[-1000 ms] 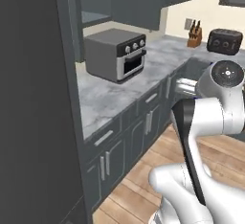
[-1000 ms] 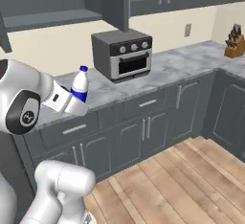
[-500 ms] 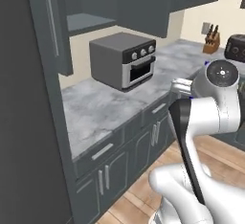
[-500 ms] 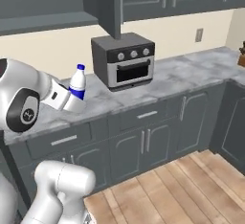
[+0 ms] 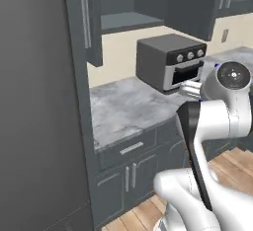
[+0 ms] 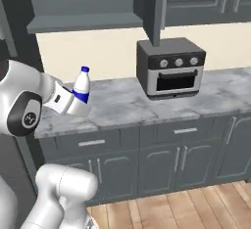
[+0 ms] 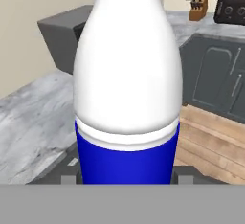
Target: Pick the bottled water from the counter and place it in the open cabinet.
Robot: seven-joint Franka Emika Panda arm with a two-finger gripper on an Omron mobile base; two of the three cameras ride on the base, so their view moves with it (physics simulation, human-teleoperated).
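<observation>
The hand (image 6: 77, 106) is gripping the bottled water (image 6: 82, 84) by its lower body, holding it upright in the air above the front edge of the marbled tabletop (image 6: 122, 104). A toaster oven (image 6: 170, 67) is sitting on that tabletop to the right, and the open cabinet (image 6: 83, 22) is hanging above
</observation>
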